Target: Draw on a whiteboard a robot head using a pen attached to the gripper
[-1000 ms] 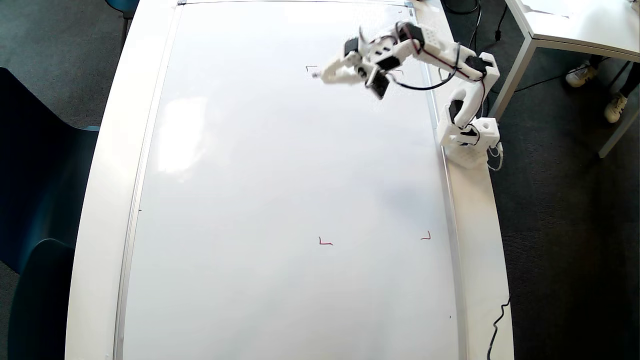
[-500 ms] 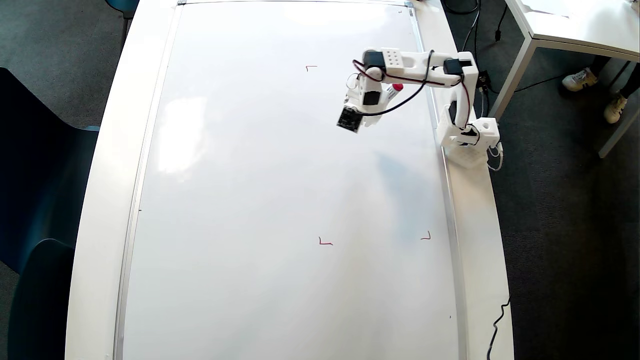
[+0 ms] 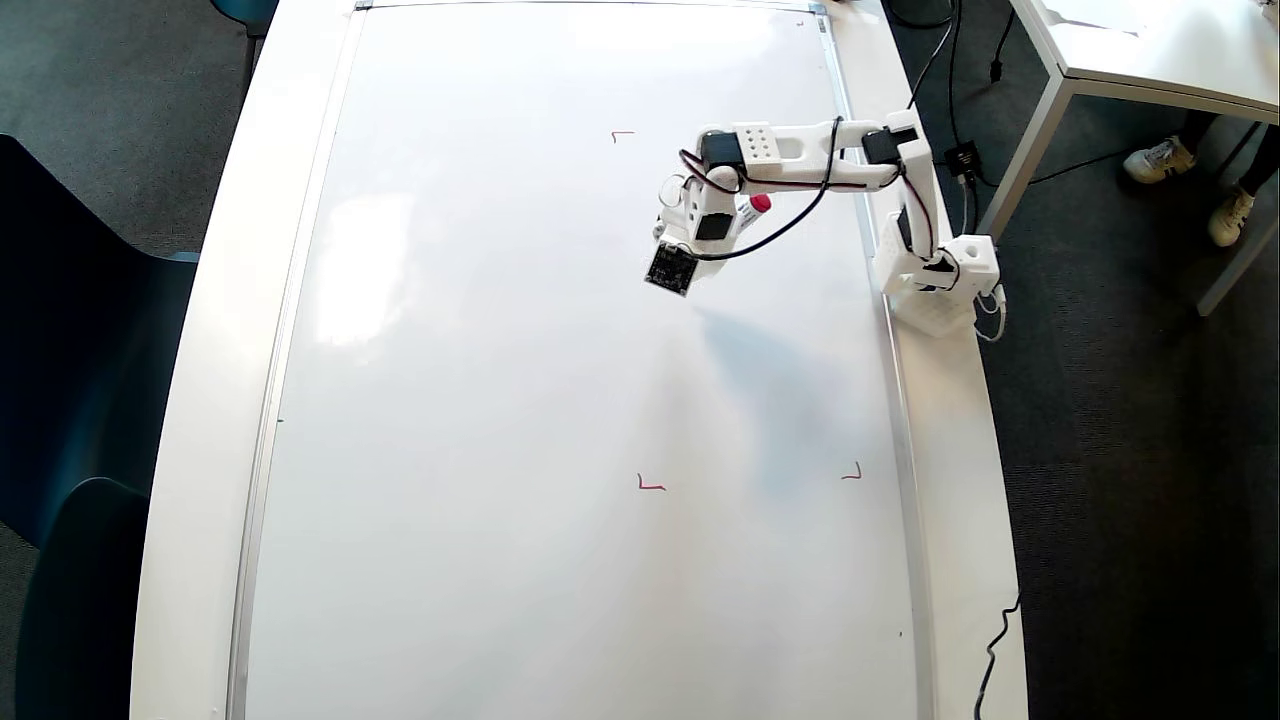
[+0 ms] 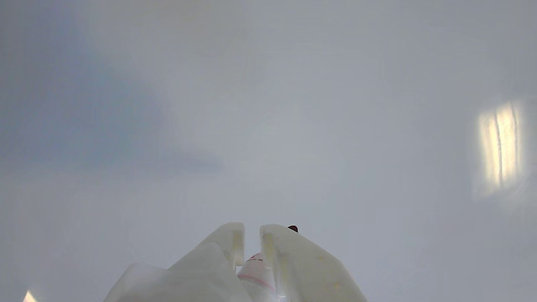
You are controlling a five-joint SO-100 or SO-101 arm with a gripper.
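Looking down past my own fingers (image 4: 228,241) in the wrist view, I see the two white plastic prongs nearly together with only a narrow slot between them, and the pen (image 4: 256,274) sits wedged in that slot, its white barrel with a thin red band showing low down and a small dark red tip just peeking over one prong. So my gripper (image 4: 251,230) is clamped on the pen, and I judge the hold firm since the barrel fills the gap. The pen reads as light, stiff and smooth-sided; a slick round barrel like that could twist or slide up under pressure, so the grip belongs on the barrel, as it is now, well back from the tip. Beyond the tip lies only blank glossy whiteboard (image 4: 335,105), with a window glare at the right of the wrist view. I can tell that the tip is off the surface. From the overhead view my gripper (image 3: 690,225) hangs over the upper right part of the whiteboard (image 3: 500,400), with the pen's red cap end (image 3: 760,204) sticking out toward my base. The board looks hard and slippery, so I expect light pressure will do. Farther out, red corner marks (image 3: 650,485) frame the drawing area, and no robot head is drawn yet.
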